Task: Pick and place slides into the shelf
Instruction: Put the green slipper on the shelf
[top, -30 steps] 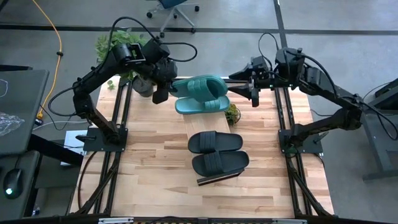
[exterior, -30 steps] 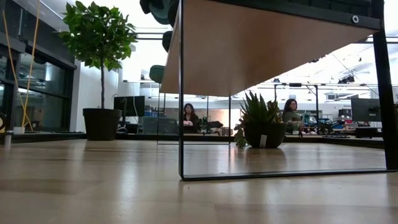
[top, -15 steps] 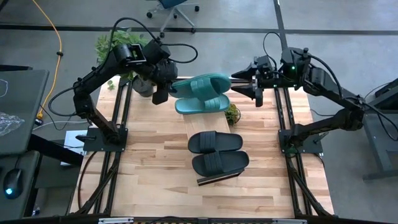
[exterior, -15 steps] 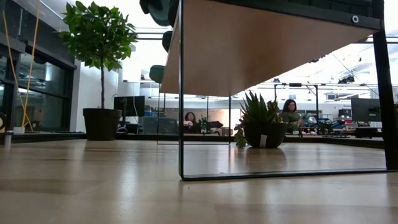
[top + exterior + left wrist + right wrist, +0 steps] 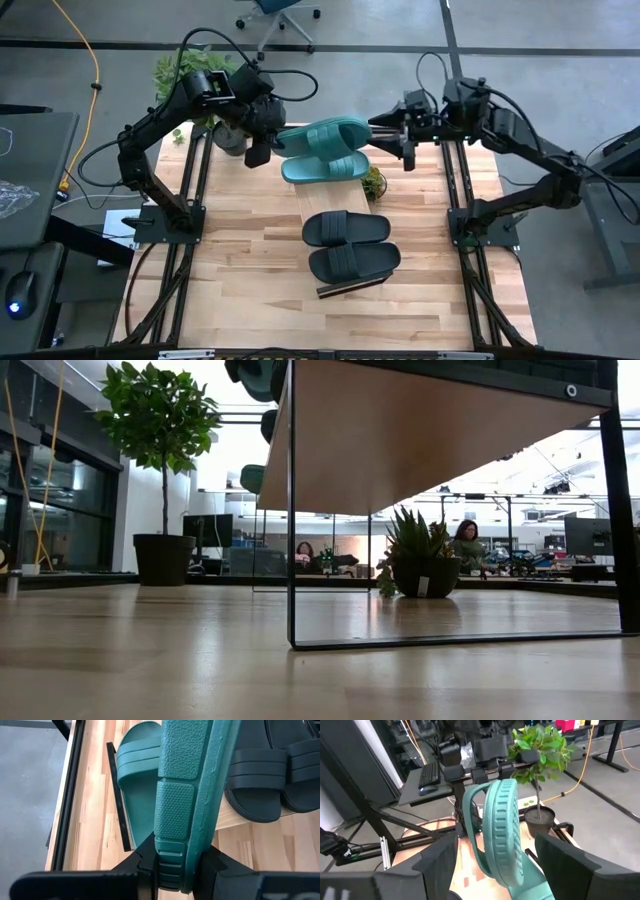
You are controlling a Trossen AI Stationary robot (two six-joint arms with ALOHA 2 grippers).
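Note:
My left gripper (image 5: 268,138) is shut on a teal slide (image 5: 325,135) and holds it above the far end of the light-wood shelf (image 5: 312,200). A second teal slide (image 5: 322,169) and two black slides (image 5: 345,228) (image 5: 352,262) lie sole-down on the shelf. My right gripper (image 5: 396,142) is open at the held slide's toe end (image 5: 502,835). Its fingers (image 5: 440,865) stand on either side of that end with a gap showing. My left gripper pinches the held teal slide's heel end (image 5: 172,870) between its two fingers (image 5: 147,865), one on each side. The fingers come down at a slant from the table's left, along the slide. The slide is turned on its edge, lifted clear of the shelf, with its toe pointing to the table's right.
A small spiky potted plant (image 5: 373,183) stands on the table beside the shelf's right side. A leafy potted plant (image 5: 195,75) stands at the far left corner behind my left arm. The shelf's thin dark frame (image 5: 291,560) stands on the tabletop. People sit in the room beyond.
My right arm has drawn back a little toward the table's right edge and then come back toward the held teal slide's toe. My left gripper has kept its hold on the slide.

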